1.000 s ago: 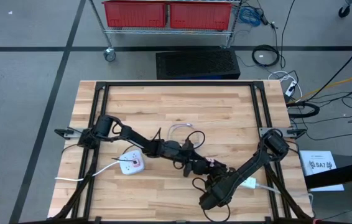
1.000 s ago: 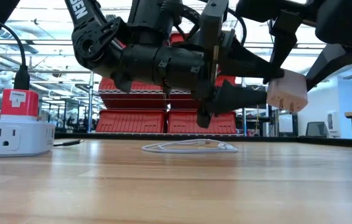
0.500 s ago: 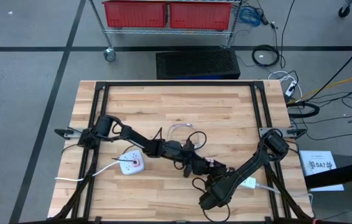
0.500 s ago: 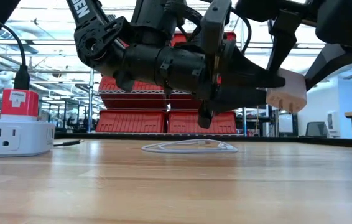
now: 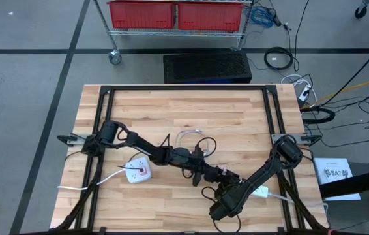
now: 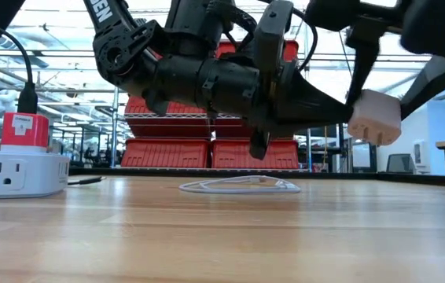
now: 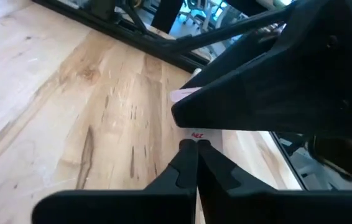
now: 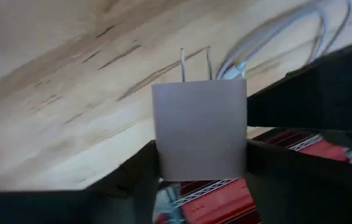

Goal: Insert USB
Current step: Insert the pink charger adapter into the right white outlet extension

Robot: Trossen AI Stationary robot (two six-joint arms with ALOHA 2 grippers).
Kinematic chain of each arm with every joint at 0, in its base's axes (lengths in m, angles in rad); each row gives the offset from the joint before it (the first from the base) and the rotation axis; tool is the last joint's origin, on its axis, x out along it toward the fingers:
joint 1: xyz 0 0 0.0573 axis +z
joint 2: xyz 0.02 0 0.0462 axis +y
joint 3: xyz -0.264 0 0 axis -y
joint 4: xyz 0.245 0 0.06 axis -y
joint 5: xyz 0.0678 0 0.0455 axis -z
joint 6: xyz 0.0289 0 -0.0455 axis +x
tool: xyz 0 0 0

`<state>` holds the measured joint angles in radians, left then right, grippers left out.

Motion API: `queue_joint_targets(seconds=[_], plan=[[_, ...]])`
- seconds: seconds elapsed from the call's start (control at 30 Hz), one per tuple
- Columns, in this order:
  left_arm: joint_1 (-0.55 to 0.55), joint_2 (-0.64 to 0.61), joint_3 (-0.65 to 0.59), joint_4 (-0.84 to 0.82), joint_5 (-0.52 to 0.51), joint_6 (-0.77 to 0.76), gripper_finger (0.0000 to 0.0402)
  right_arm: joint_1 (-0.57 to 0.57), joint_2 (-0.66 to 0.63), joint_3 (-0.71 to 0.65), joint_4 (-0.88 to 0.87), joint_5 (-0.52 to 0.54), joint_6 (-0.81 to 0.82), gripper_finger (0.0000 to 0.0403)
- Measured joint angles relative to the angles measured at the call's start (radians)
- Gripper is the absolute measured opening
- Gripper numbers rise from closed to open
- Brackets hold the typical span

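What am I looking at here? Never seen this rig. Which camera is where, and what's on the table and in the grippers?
Two dark robot arms work at a wooden table. One camera looks straight down, one sits at table height, and one rides on each wrist.

On the table lie a white power strip with a red-labelled plug in it, and a loose white cable coiled near the middle.

The right gripper holds a white wall charger above the table, its two prongs pointing away from the wrist camera. In the table-height view it is the pale block in the air.

The left gripper is shut, fingertips together, right beside that charger. Nothing visible is pinched between them; the USB plug cannot be made out.
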<state>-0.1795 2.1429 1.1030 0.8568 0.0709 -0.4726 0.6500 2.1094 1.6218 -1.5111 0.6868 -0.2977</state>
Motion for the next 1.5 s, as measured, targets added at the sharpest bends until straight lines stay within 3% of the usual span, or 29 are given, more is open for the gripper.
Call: queue_joint_targets(seconds=[0.1,0.17,0.27,0.5,0.8,1.0,1.13,1.3,1.5], plan=[[-0.004,0.001,0.0,-0.011,0.014,0.0,0.0005,-0.012,-0.001,0.0,-0.011,0.031,0.05,0.0239],[-0.007,0.002,0.0,-0.004,0.04,0.0,0.0003,-0.018,-0.001,0.001,0.0,0.054,0.05,0.0236],[-0.007,0.002,0.001,0.002,0.068,-0.001,0.0004,-0.019,-0.001,0.002,-0.004,0.066,0.035,0.0189],[-0.007,0.002,0.001,-0.003,0.075,0.0,0.0019,-0.027,-0.001,0.002,0.008,0.062,0.024,0.0019],[-0.006,0.001,0.002,-0.026,0.06,-0.001,0.0022,-0.027,-0.001,0.002,-0.003,0.047,0.121,0.0001],[-0.014,0.001,0.002,-0.035,0.069,0.042,0.0022,-0.027,-0.005,0.002,-0.006,0.038,0.321,0.0],[-0.014,0.0,0.002,-0.06,0.121,0.052,0.0022,-0.026,-0.039,0.002,-0.019,-0.004,0.564,0.0],[-0.014,0.0,0.002,-0.162,0.13,0.069,0.0022,-0.036,-0.119,0.002,-0.002,-0.119,0.92,0.0],[-0.024,0.0,-0.031,-0.183,0.067,0.095,0.0005,-0.06,-0.206,0.002,0.0,-0.239,1.159,0.0]])
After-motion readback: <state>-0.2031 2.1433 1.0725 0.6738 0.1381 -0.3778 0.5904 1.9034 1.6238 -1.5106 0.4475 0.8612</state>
